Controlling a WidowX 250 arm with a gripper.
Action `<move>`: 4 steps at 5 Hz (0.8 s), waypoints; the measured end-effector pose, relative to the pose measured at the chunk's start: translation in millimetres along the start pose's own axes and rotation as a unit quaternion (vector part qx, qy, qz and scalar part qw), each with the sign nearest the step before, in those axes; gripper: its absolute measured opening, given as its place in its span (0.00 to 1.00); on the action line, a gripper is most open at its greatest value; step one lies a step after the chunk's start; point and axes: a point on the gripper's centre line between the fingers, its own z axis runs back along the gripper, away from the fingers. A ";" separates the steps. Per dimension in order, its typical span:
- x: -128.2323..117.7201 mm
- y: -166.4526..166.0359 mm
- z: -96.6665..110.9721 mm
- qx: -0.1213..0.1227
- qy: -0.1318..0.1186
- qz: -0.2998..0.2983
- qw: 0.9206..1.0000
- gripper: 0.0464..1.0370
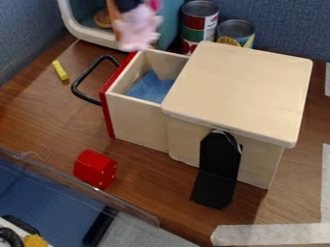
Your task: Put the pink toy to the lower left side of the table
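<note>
Because the pink toy should clear the open drawer, I hold it aloft, upper left of centre, the jaws of my gripper closed about it; the table near the red block, lower left, would receive it.

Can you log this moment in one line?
pink toy: apparently aloft, top of view | drawer: open | red block: on table | placing: not done

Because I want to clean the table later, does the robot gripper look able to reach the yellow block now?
Probably not now: the pink toy seems to hang from the gripper and would occupy it. Otherwise the way looks free: the yellow block lies uncovered, the black handle beside it.
</note>
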 end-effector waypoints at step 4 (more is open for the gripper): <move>-112.0 48.2 -27.1 0.051 0.190 0.334 0.922 0.00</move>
